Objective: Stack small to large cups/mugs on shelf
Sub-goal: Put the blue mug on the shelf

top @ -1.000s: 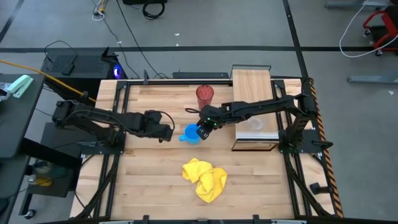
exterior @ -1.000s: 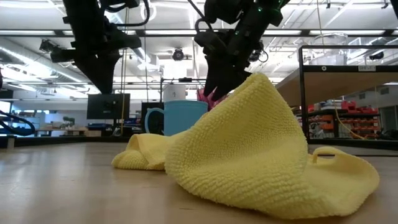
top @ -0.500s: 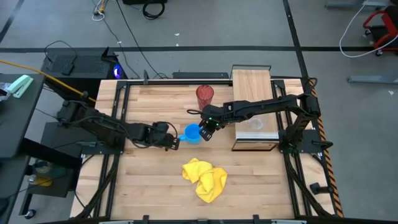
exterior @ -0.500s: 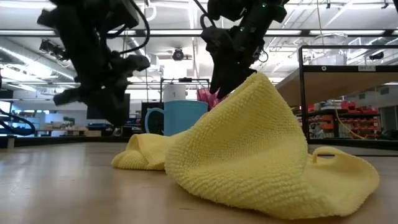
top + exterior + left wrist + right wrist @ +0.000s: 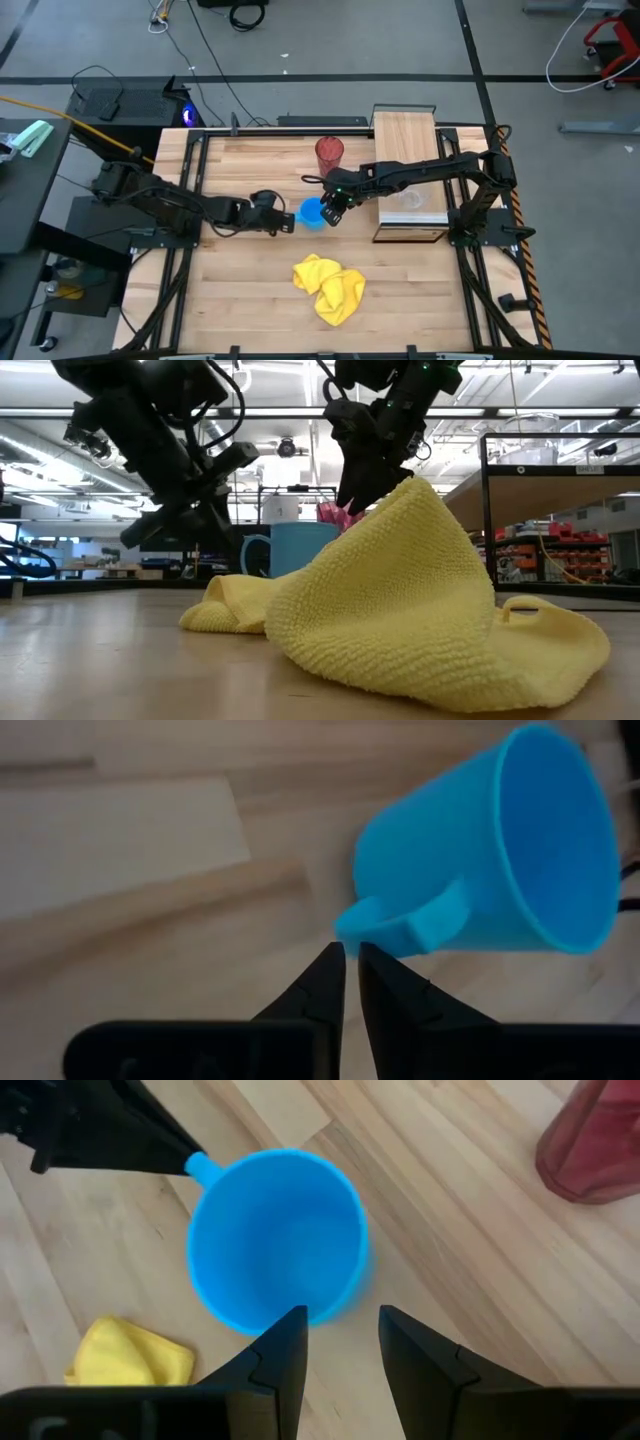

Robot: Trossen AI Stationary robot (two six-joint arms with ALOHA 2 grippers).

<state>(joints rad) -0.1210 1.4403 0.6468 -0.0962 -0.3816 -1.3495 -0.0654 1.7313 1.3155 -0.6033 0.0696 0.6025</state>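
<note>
Blue mug (image 5: 480,870) handle at nearly closed left end effector (image 5: 350,965), right end effector (image 5: 342,1330) parted at rim, both empty.

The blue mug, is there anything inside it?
The blue mug looks empty: the right wrist view sees straight in, showing only its blue floor. The right claw hangs open at its rim, hiding nothing inside. The left claw sits nearly shut beside the handle.

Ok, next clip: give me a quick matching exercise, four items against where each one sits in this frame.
Things:
1. blue mug
2. red tumbler
3. clear cup
4. yellow cloth

Places:
A. on the shelf
B. near the table's front edge
C. between the left hand and right hand
D. on the table behind the mug

Pairs: 1-C, 2-D, 3-A, 4-B
</note>
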